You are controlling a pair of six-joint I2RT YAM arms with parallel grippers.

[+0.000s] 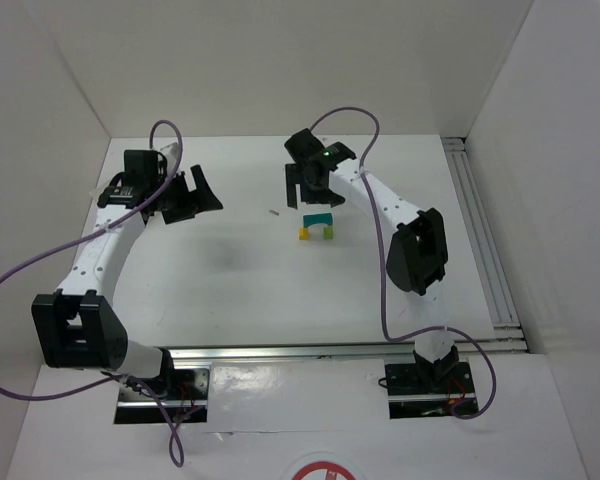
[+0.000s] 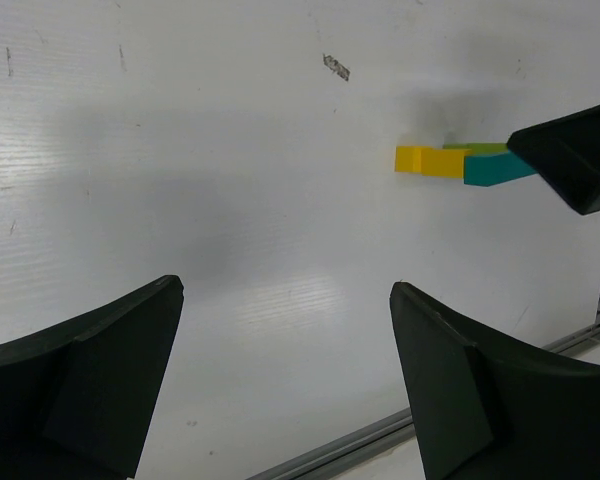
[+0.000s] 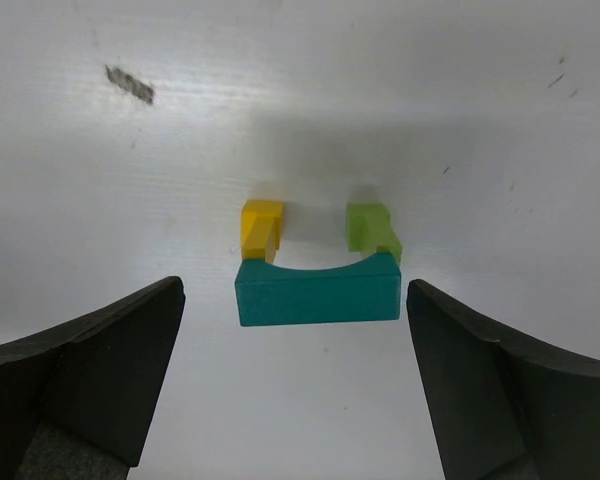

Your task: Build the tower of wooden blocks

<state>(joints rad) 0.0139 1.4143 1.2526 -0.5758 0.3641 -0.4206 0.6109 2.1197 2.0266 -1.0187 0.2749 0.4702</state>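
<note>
Under both grippers, the table (image 1: 230, 280): a white sheet carrying everything. Nothing on it braces the blocks if I nudge them.
Right arm (image 1: 405, 235): reaching forward with its elbow bent and its wrist turned down, so its camera looks almost straight onto the stack.
Left arm (image 1: 95, 255): stretched forward on its own side, with its wrist tilted in towards the middle.
Right gripper (image 1: 318, 196): empty, fingers spread wide, hovering above the tower and touching nothing.
Left gripper (image 1: 196, 198): also spread and empty. The blocks lie well off beyond its right finger.
Wood block tower (image 1: 317, 227): just below and ahead of the right gripper, between the lines of its two fingers. It looks finished to me.
Teal arch (image 3: 317, 297): lying across both pillars, nearest the right wrist camera. I cannot tell how deeply it seats on them.
Yellow block (image 3: 261, 226): the pillar on the left-finger side.
Light green block (image 3: 371, 228): the pillar on the right-finger side, apart from the yellow one.
Dark speck (image 3: 128, 84): on the table beyond the left finger, and harmless.
Risk: a sideways swing or a dip while I pull back could clip the arch and topple it. I judge a straight lift safest.
</note>
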